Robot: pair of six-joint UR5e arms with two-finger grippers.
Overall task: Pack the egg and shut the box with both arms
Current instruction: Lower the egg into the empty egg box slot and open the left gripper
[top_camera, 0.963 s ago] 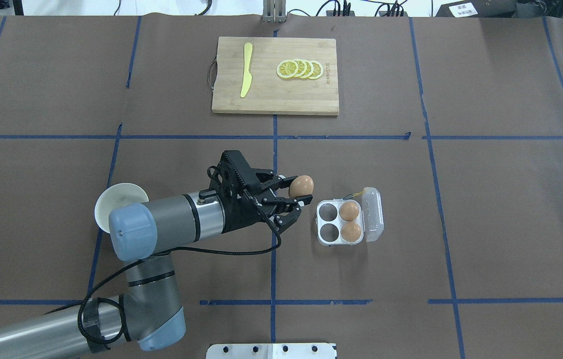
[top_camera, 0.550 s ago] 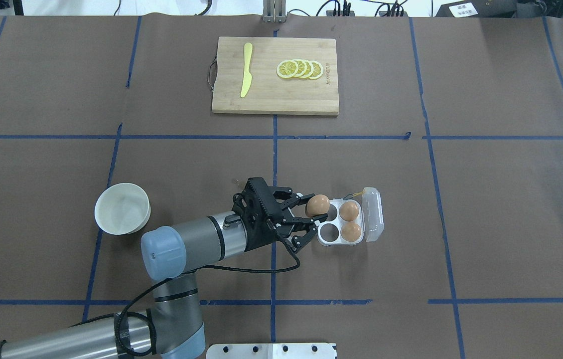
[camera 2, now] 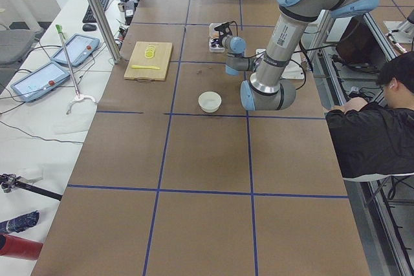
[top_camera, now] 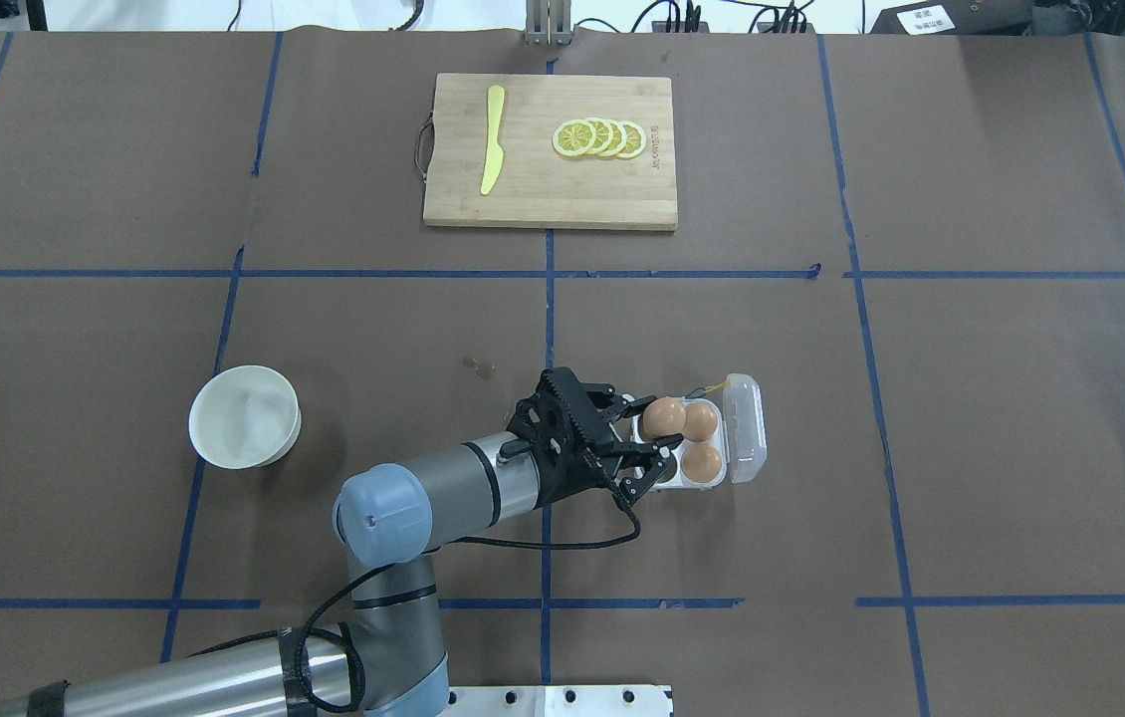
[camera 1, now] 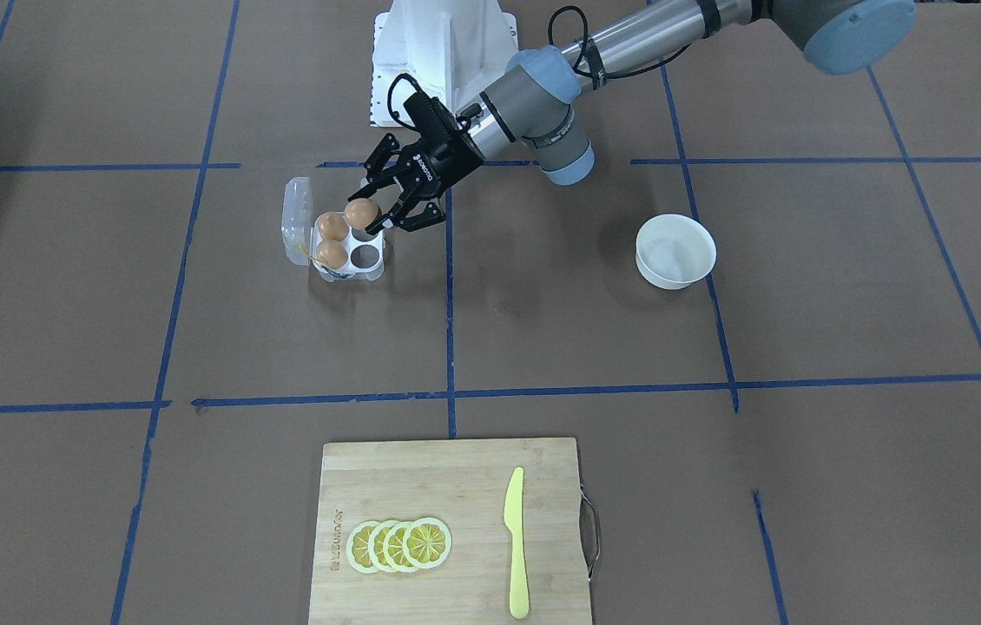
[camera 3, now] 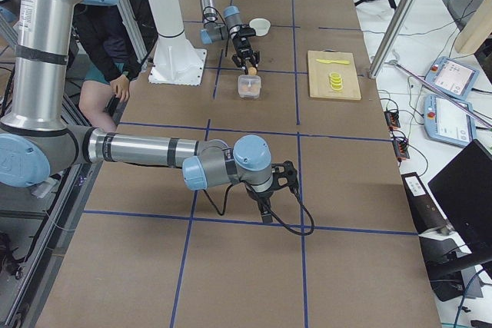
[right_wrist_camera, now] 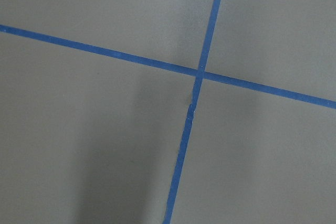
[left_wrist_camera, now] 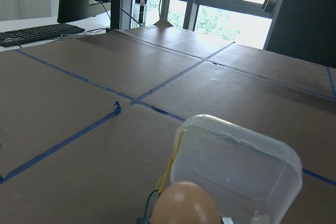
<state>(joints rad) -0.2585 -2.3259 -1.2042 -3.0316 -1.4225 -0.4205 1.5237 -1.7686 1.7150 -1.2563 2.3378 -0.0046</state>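
Above the small clear plastic four-cell box (top_camera: 682, 484) on the brown worktop (top_camera: 971, 448), the black left gripper (top_camera: 654, 426) is clenched on a smooth orange-brown egg (top_camera: 664, 415), over the two vacant cells; which one, I cannot tell. Two like eggs (top_camera: 700, 420) fill the cells beside the open clear lid (top_camera: 748, 428). Placing this egg and shutting the lid seemingly remain. The right gripper (camera 3: 266, 211) hangs well apart, wide open and empty.
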